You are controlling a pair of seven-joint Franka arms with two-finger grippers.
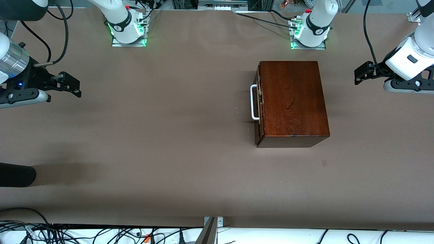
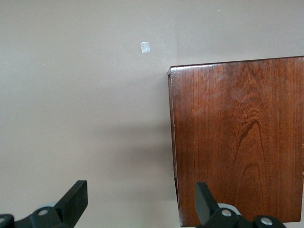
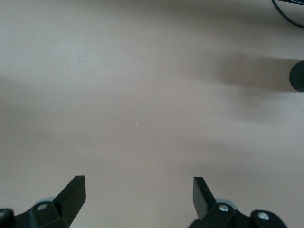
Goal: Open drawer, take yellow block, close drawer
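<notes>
We see the drawer (image 1: 259,101) shut in its dark reddish-brown wooden box (image 1: 293,98), which sits on the brown table (image 1: 152,142) toward the left arm's end, just in front of that arm's base. The drawer front faces the right arm's end, and its white U-shaped handle (image 1: 253,102) stands proud of it. We judge the box heavy and stiff with a polished, slippery top, so we would not grip the wood; the bar handle is the place to hook or pinch, pulling straight along the drawer's run so the box does not slide. The yellow block is not in view; we take it to be inside, light and rigid, easy to pinch across two flat faces.

Our left gripper (image 2: 141,202) hangs over the table at the box's edge, fingers spread wide and empty. Our right gripper (image 3: 139,197) waits over bare table at the right arm's end, well apart from the box, also spread and empty.
</notes>
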